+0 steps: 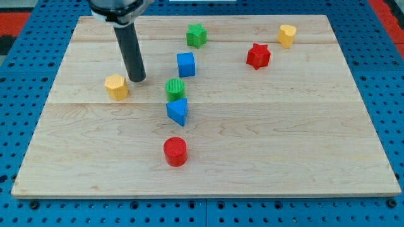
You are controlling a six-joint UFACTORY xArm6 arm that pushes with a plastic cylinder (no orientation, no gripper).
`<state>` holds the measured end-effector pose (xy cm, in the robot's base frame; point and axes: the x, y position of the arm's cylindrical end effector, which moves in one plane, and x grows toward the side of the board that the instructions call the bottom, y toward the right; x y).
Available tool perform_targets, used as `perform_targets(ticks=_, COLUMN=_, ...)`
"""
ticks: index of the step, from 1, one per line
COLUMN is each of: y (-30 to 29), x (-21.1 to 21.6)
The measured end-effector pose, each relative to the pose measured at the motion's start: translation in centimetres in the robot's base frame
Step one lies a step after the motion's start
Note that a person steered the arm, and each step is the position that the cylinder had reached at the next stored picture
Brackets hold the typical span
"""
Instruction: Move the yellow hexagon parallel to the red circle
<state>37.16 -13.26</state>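
The yellow hexagon (116,86) lies at the board's left, a little above the middle. The red circle (175,151) lies lower down, near the view's bottom centre. My tip (137,79) stands just to the right of the yellow hexagon, slightly above its centre, close to it with a small gap. The dark rod rises from the tip toward the view's top.
A green circle (175,88) and a blue triangle (178,111) stand in a column right of my tip, with a blue cube (185,64) and a green star (196,34) above. A red star (258,56) and a yellow heart (287,34) lie at the top right. The wooden board (284,145) sits on a blue pegboard.
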Motion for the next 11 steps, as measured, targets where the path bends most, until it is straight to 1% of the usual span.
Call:
perform_targets(ticks=1, y=-2.6, x=2.3)
perform_targets(ticks=2, y=-3.7, x=8.8)
perform_targets(ticks=3, y=-2.7, x=7.3)
perform_targets(ticks=4, y=-3.5, x=8.8)
perform_targets(ticks=5, y=-3.8, x=13.5)
perform_targets(ticks=6, y=-3.8, x=14.7)
perform_targets(ticks=7, y=-3.8, x=9.1)
perform_targets(ticks=8, y=-6.3, x=11.2)
perform_targets(ticks=9, y=-6.4, x=14.7)
perform_targets(ticks=10, y=-1.8, x=12.8)
perform_targets(ticks=11, y=5.1, x=13.1)
